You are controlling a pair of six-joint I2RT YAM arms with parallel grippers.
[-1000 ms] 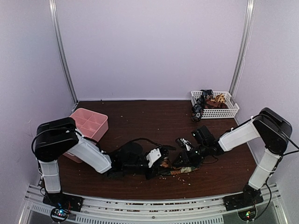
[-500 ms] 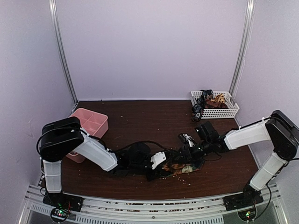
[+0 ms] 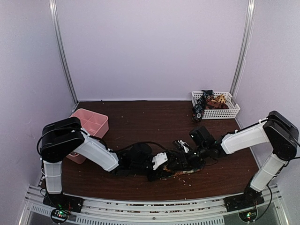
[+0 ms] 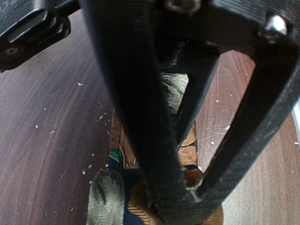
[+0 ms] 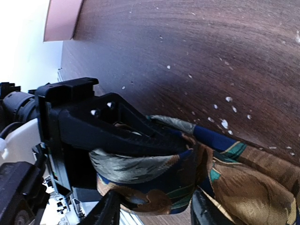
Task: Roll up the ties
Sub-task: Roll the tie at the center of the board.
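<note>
Our left gripper [image 4: 183, 201] clamps the coiled end of the brown-and-blue patterned fabric tie [image 5: 225, 183], at five o'clock on the dark wooden table [image 3: 140, 122], which we think stops it unwinding while our right gripper [image 5: 157, 211] straddles it, fingers apart.

tie [image 5: 234, 187]: woven cloth, silky low sheen | table [image 5: 211, 56]: dark wood grain, smooth, semi-gloss | left gripper [image 4: 183, 199]: black plastic, matt, finely ribbed | divided box [image 3: 101, 131]: pink, smooth, probably plastic | basket [image 3: 218, 114]: white plastic lattice | arm shells [image 3: 96, 154]: white plastic, glossy
</note>
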